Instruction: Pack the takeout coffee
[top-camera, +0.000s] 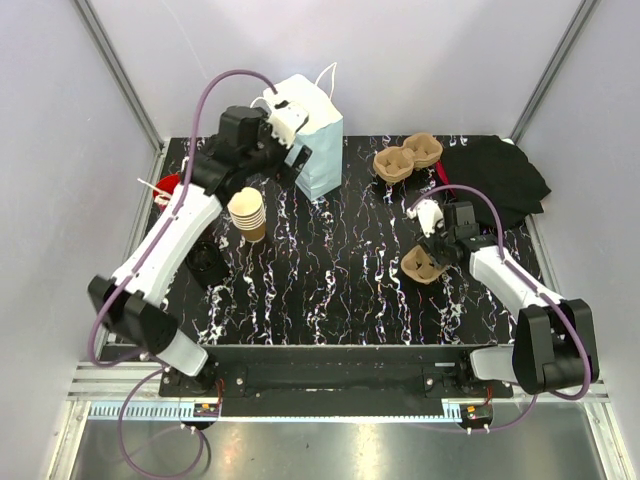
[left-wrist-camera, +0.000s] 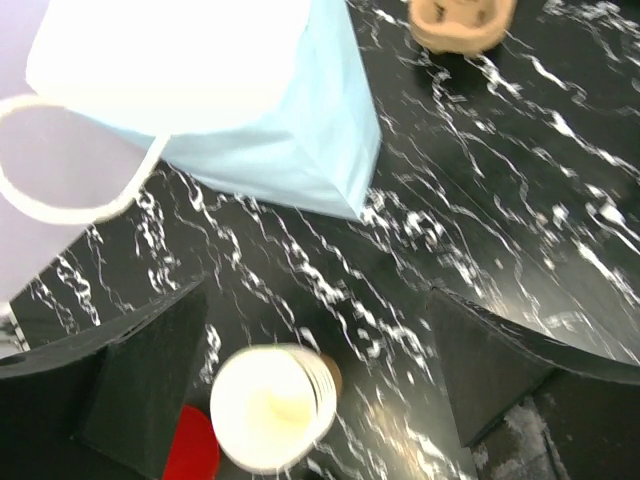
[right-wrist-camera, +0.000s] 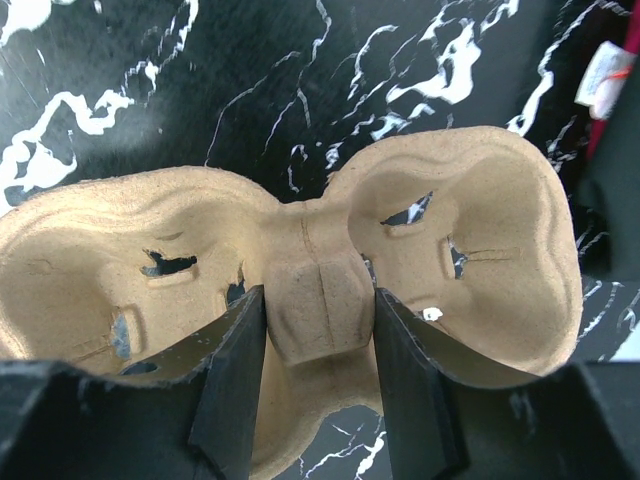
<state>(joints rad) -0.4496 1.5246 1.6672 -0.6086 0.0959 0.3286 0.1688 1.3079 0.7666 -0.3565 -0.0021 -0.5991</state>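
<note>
my left claw (left-wrist-camera: 320, 375) hangs wide and empty by the blue bag (left-wrist-camera: 300, 130). the nested cups (left-wrist-camera: 272, 405) stand upright just beneath it, far from my right claw (right-wrist-camera: 320, 330), which pinches the pulp carrier (right-wrist-camera: 480, 250) by its centre ridge. no lone coffee cup shows.

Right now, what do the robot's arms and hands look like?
The left arm and right arm are white with chunky black joints. A purple cable loops along each. The left hand and right hand each have two flat black fingers.
</note>
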